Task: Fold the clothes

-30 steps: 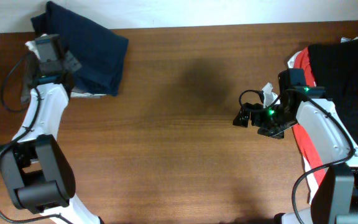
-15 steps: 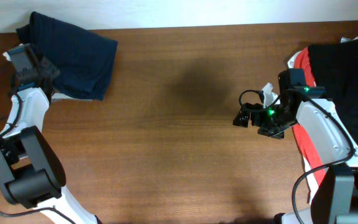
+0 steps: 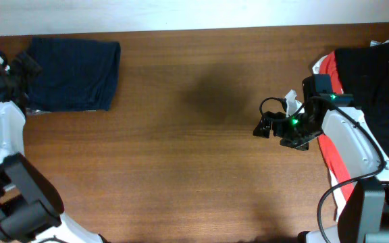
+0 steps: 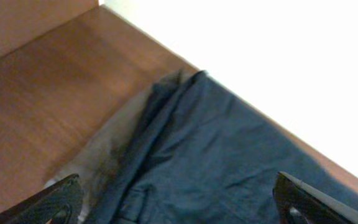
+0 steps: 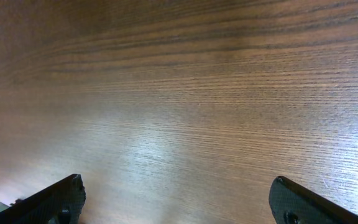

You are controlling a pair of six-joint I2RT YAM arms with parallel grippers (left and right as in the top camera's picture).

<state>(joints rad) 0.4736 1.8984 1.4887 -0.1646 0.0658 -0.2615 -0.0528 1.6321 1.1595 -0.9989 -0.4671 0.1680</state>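
Note:
A navy garment (image 3: 73, 73) lies folded flat at the table's far left corner. In the left wrist view the navy garment (image 4: 229, 149) shows a grey inner layer at its left edge. My left gripper (image 3: 23, 74) stands open at the garment's left side. Its fingers (image 4: 55, 202) are spread wide over the cloth without gripping it. A heap of black and red clothes (image 3: 370, 88) lies at the right edge. Just left of that heap, my right gripper (image 3: 265, 127) is open over bare wood (image 5: 179, 93) with nothing between its fingers (image 5: 309, 205).
The brown wooden table (image 3: 194, 155) ends at a white strip (image 3: 194, 13) along the far side, right behind the navy garment. My right arm (image 3: 346, 142) lies over the red and black heap.
My left gripper moved left toward the table's corner, dragging the navy garment with it. It then opened and let go, and the garment now lies flat. The right arm has not moved.

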